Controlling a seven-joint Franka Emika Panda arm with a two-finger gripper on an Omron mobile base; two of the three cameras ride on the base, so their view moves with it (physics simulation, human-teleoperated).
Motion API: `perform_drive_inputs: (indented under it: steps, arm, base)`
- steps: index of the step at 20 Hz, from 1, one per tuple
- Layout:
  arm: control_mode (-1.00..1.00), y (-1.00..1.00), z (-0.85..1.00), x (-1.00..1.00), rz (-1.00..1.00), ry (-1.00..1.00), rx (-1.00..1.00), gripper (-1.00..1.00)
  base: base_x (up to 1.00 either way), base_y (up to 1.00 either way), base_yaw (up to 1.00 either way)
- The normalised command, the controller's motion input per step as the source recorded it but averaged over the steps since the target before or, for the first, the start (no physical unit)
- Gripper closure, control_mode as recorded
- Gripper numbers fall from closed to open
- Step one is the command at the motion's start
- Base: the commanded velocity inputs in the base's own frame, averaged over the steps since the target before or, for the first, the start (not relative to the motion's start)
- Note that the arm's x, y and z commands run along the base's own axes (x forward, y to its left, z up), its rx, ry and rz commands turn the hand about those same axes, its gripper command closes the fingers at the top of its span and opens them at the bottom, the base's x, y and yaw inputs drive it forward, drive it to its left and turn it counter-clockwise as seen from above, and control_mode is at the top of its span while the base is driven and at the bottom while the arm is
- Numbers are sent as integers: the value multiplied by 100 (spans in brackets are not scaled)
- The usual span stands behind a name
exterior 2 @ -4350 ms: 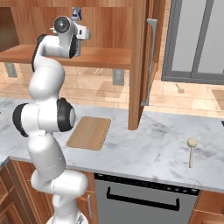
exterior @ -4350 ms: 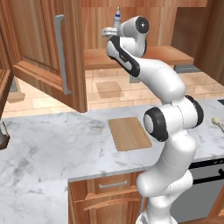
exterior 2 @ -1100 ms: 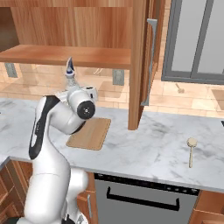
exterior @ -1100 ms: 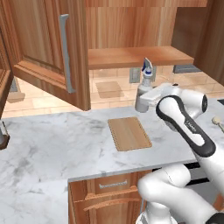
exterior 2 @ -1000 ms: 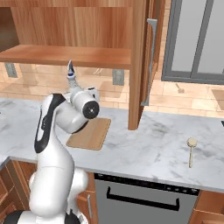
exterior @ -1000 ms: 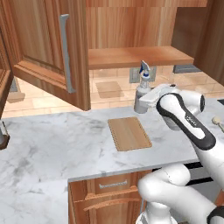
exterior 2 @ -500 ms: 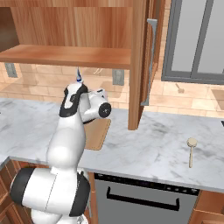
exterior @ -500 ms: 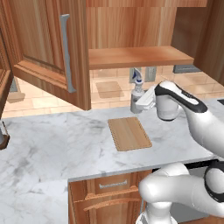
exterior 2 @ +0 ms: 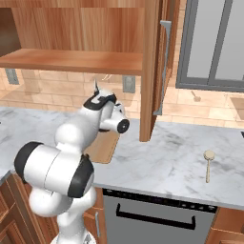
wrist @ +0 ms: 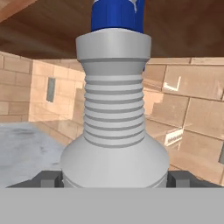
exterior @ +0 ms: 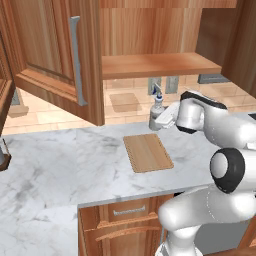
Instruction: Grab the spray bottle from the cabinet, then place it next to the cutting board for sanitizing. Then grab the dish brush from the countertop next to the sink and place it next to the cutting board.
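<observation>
Your two-finger gripper [exterior: 159, 119] stands wide around the small grey ribbed spray bottle [exterior: 156, 112], in the air above the light-wood cutting board. It's probably light, rigid, slick plastic (tippy too); hold its broad body.

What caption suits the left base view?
White arm carries the small grey spray bottle upright above the white marble countertop and the light-wood cutting board.
</observation>
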Motion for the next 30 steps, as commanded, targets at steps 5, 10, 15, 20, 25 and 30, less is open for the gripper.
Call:
perform_drive_inputs:
  steps: [5, 10, 15, 20, 25, 30]
  arm:
    - [-100, -44, -18, 19, 0, 4, 0, 100]
    - [-100, -48, -16, 11, 0, 7, 5, 100]
    - [-100, -42, -5, 5, 0, 9, 10, 100]
    - [-100, -22, -2, 0, 0, 5, 1, 100]
    - [-100, -1, -8, 2, 0, 0, -5, 100]
    - [-100, -7, -7, 0, 0, 0, -5, 100]
  base:
    - [0, 0, 0]
    - [0, 0, 0]
    - [0, 0, 0]
    - [0, 0, 0]
    - [0, 0, 0]
    - [0, 0, 0]
